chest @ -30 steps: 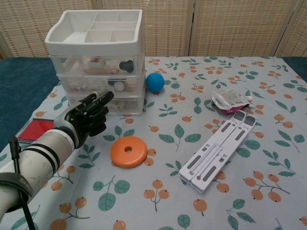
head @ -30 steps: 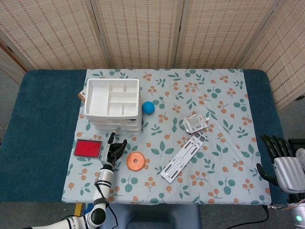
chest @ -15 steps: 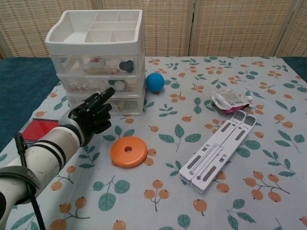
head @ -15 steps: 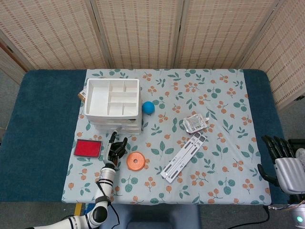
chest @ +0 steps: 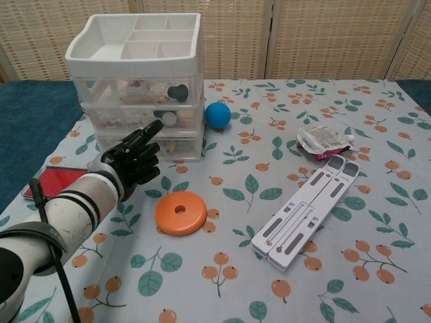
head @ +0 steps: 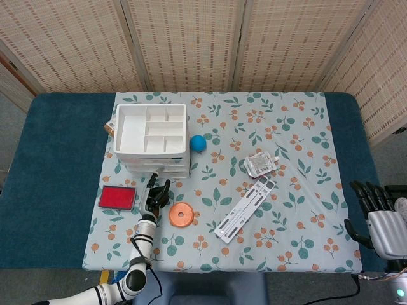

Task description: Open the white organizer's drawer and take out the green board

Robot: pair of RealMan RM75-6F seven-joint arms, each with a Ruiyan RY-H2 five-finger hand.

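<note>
The left hand (chest: pixel 135 158) is up against the front of the white organizer (chest: pixel 137 81), most of its fingers curled in on nothing and one finger stretched toward the middle drawer, its tip at or just short of the drawer front (I can't tell whether it touches). All three drawers sit closed. Small items show through their clear fronts, but I can't make out the green board among them. The right hand (head: pixel 380 216) hovers at the far right edge of the worktop (head: pixel 57 165), well apart from everything, fingers spread and holding nothing. On the flowered cloth (chest: pixel 269 121), an orange disc (chest: pixel 180 212) lies just beside the left hand, a red pad (head: pixel 117 197) to its other side, a blue ball (chest: pixel 217 115) beside the organizer, and a white folding stand (chest: pixel 310 210) below a small pouch (chest: pixel 324 141).
</note>
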